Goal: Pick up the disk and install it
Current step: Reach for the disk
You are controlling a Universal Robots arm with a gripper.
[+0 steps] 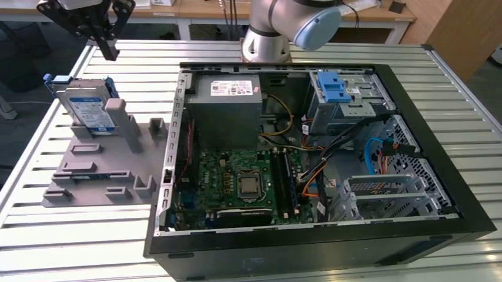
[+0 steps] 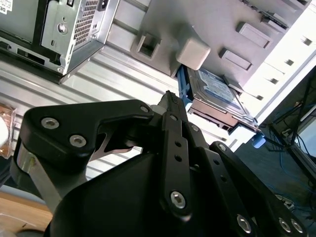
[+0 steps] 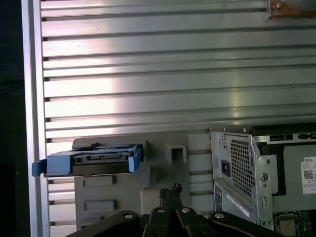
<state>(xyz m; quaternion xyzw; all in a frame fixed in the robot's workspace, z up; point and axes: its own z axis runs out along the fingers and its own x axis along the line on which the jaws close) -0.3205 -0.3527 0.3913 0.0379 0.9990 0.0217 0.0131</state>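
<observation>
The disk (image 1: 86,108), a silver drive with a blue-and-white label in a blue carrier, stands on edge in a grey holder (image 1: 98,170) on the slatted table, at the exterior view's left of the open computer case (image 1: 408,106). My gripper (image 1: 110,51) hangs above and just behind the disk, apart from it, fingers shut with nothing between them. In the second wrist view the closed fingertips (image 2: 170,101) point toward the disk (image 2: 217,96). The first wrist view has the disk (image 3: 94,160) edge-on beside the gripper (image 3: 173,190).
Inside the case are a grey power supply box (image 1: 227,111), a motherboard (image 1: 235,179) and a grey drive cage with a blue latch (image 1: 333,91). Loose cables (image 1: 368,155) run near the cage. The arm's base (image 1: 267,41) stands behind the case.
</observation>
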